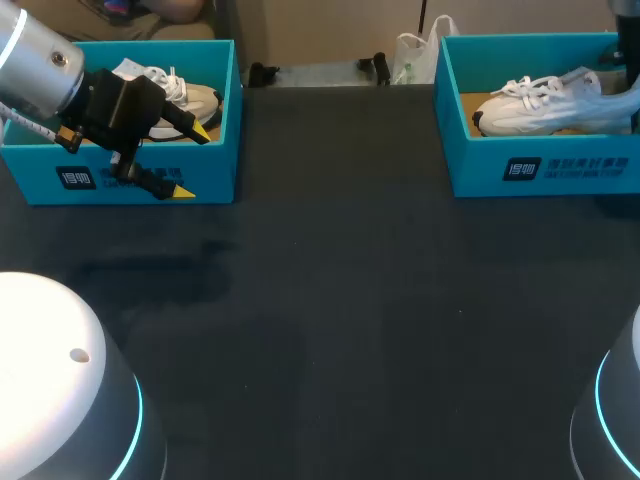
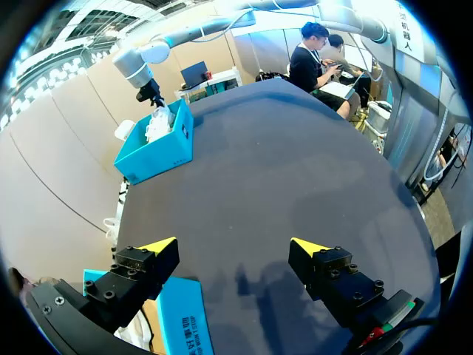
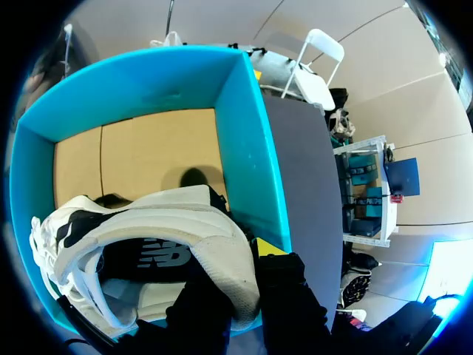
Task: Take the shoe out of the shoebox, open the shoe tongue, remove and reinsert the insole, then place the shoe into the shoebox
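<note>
The left gripper (image 1: 192,162) hides part of the left shoe (image 1: 192,98) — the heel of the right shoe (image 1: 530,105) is blurred.

My left arm (image 1: 30,55) is a silver tube; the left gripper (image 2: 230,244) is black, screw-studded, with yellow wedge tips. The left base (image 1: 50,370) is a white dome, cyan-ringed like the right base (image 1: 615,420).

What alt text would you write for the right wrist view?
A white sneaker with black panels sits inside a teal shoebox, its heel clamped in the end effector. The box's brown floor shows ahead of it.
</note>
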Robot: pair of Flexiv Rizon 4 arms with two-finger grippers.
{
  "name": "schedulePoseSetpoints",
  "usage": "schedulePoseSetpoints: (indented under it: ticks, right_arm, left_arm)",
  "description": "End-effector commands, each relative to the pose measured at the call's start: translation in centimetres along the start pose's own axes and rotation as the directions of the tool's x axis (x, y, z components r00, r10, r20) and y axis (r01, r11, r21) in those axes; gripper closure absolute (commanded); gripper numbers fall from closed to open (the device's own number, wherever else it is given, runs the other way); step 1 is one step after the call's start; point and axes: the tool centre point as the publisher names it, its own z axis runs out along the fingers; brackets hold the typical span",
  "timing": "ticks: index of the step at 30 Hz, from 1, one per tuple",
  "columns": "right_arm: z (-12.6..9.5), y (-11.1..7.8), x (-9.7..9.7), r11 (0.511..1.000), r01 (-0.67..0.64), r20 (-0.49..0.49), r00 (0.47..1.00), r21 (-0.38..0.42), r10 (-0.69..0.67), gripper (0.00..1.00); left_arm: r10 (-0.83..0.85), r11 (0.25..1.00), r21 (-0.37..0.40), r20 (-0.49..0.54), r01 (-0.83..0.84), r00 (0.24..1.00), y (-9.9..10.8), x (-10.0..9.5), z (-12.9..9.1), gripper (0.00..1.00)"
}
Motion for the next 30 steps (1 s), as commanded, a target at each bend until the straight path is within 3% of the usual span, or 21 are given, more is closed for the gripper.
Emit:
schedulePoseSetpoints:
  ticks: [1, 30]
  right_arm:
    - [0.3, -0.7, 0.3, 1.000, -0.009, 0.006, 1.000, 0.004, 0.009, 1.00]
    - [5.1, -4.0, 2.7, 0.998, -0.029, 0.036, 0.999, 0.049, 0.027, 1.00]
  left_arm:
    - [0.000, 1.000, -0.004, -0.001, 0.000, 1.000, 0.0, 0.0, 0.0, 0.00]
    - [0.000, 1.000, -0.004, -0.001, 0.000, 1.000, 0.0, 0.0, 0.0, 0.00]
